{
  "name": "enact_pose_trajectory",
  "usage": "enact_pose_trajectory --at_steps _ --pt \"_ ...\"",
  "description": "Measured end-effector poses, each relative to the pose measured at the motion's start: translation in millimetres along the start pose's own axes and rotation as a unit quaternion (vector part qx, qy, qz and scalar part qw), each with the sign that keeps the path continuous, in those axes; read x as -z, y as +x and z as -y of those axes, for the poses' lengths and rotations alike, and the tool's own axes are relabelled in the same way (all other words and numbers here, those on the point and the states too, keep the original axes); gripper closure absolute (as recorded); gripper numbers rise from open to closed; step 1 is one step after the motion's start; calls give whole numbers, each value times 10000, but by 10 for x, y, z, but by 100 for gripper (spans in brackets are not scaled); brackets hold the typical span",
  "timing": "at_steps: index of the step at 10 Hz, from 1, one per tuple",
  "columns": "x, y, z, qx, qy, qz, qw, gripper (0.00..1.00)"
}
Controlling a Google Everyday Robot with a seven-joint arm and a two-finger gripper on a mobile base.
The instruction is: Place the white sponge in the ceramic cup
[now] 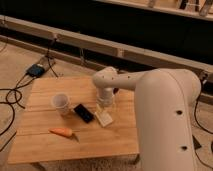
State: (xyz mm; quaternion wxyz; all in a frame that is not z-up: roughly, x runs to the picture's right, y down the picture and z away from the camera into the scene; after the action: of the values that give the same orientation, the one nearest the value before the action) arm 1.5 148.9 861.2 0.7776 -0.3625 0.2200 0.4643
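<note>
The white sponge (pixel 104 119) lies flat on the wooden table (pixel 45 150), just right of a black phone (pixel 83 112). The ceramic cup (pixel 60 102) stands upright to the left of the phone, about a hand's width from the sponge. My gripper (pixel 104 107) points straight down directly over the sponge, at or just above its top edge. The large white arm (pixel 160 110) reaches in from the right and hides the table's right side.
An orange carrot (pixel 63 132) lies near the table's front left. Black cables (pixel 10 97) and a small blue box (pixel 36 69) lie on the floor to the left. A dark wall with a rail runs behind the table.
</note>
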Motion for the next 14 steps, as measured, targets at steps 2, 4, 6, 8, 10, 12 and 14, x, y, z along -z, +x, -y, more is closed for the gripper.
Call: enact_pose_trajectory --at_steps 2,4,6,8,10,12,14 --pt "-8 -46 -13 32 2 -8 10000 35" --pt "-40 -78 -36 61 18 -30 10000 35" --pt "-73 -96 -86 78 16 -73 9999 35" --pt "-88 -103 -130 79 4 -106 9999 35" --pt "-120 -94 -177 104 7 -159 9998 35" --pt "-169 -85 -205 126 28 -218 9997 35" --pt "-207 -94 -201 124 64 -246 9996 35"
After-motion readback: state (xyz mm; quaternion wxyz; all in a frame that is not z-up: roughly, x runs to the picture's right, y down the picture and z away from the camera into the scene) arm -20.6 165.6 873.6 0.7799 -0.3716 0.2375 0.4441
